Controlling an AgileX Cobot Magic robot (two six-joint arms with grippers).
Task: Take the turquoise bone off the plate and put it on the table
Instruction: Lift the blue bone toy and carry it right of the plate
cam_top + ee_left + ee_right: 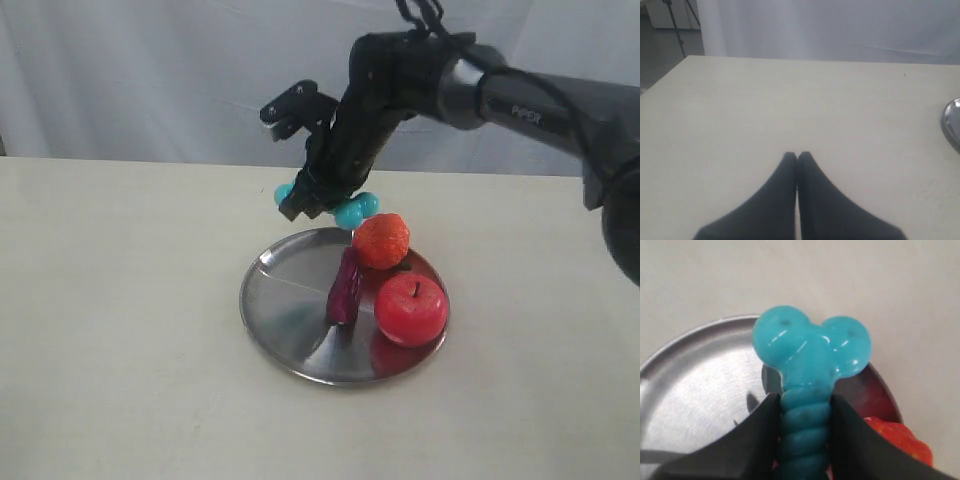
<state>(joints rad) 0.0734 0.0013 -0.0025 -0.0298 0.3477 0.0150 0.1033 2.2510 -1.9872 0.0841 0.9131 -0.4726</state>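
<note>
Now my right gripper point(805, 401) is clamped on the bone point(810, 347). Its two black fingers point(757, 437) press the ribbed shaft from either side, parted only by the width of that shaft, and nothing else sits between them. One knobbed end juts out past my fingertips. In the exterior view the other end shows as a turquoise knob on the opposite side of the gripper.

The bone is up in the air above the plate point(285, 300), over the rim farthest from the exterior camera, and I can see no contact between the two. One knob hangs just beside the strawberry point(381, 240), which lies on the plate near that same rim. An eggplant point(346, 287) lies across the middle of the plate, its upper end close to the strawberry. An apple point(411, 308) stands upright on the plate just beside the eggplant, toward the rim on my right arm's side. The plate itself rests flat on the table point(120, 320).

My left gripper point(797, 156) has its fingers point(777, 205) pressed together tip to tip with nothing between them. It is over bare table, well apart from the plate, and only a sliver of the plate's rim shows at the edge of the left wrist view. Those tips do not touch the table.
</note>
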